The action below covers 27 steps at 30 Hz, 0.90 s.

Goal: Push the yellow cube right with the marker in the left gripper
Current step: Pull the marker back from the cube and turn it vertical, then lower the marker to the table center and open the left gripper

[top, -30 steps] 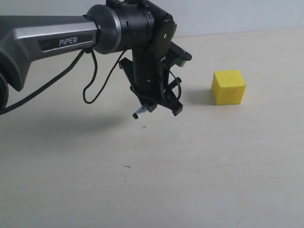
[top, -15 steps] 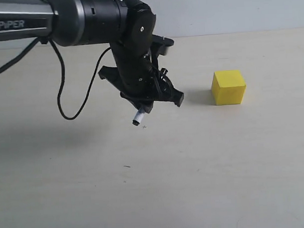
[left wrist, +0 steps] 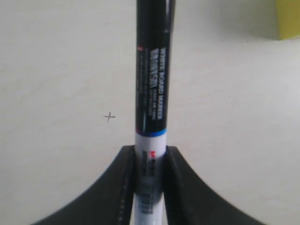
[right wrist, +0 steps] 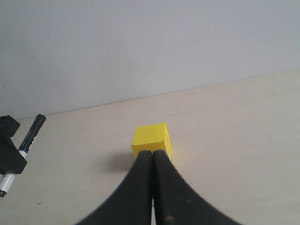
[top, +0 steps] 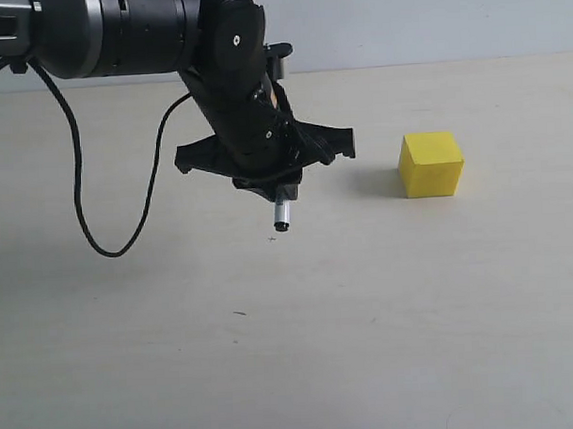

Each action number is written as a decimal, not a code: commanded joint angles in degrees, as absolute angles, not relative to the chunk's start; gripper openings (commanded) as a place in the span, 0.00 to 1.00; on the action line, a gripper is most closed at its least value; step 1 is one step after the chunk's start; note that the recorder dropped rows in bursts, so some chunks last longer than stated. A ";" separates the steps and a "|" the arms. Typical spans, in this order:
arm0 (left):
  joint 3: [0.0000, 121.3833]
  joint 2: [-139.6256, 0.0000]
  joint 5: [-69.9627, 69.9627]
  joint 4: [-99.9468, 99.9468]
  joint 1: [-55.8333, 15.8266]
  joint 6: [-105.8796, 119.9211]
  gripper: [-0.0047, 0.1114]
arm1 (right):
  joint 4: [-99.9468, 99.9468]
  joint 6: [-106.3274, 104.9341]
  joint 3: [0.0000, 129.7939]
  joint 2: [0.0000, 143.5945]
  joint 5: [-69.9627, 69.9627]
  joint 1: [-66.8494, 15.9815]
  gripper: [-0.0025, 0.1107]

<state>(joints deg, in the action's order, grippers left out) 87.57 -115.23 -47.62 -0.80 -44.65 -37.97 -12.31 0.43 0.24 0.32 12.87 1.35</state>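
The yellow cube [top: 431, 162] rests on the beige table at the right, and only its corner [left wrist: 288, 18] shows in the left wrist view. My left gripper [top: 276, 185] hovers left of the cube, well apart from it, its wide bar level. It is shut on the marker [top: 283, 213], whose end points down well above the table. In the left wrist view the white barrel and black cap of the marker [left wrist: 151, 93] run out between the fingers of the gripper [left wrist: 150, 153]. My right gripper [right wrist: 152, 154] is shut and empty, well away from the cube [right wrist: 151, 137]. It is out of the exterior view.
A black cable [top: 89, 212] loops down from the left arm to its gripper. A small pencilled cross [top: 272, 238] lies under the marker's end, with a short dark mark [top: 239, 313] nearer the front. A pale wall [top: 430, 21] borders the far table edge.
The left wrist has turned, so the gripper bar is now level and the marker points nearly straight down. The marker's end has shifted a little right. The cube has not moved.
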 commanded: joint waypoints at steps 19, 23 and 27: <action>87.28 -119.27 -51.26 3.10 -41.67 -40.56 0.04 | -12.28 0.00 0.00 0.27 12.53 1.35 0.02; 87.28 -119.27 -51.26 3.97 -41.67 -40.55 0.04 | -12.28 0.00 0.00 0.27 12.53 1.35 0.02; 87.28 -119.31 -51.40 3.97 -41.67 -40.66 0.04 | -12.28 0.00 0.00 0.27 12.53 1.35 0.02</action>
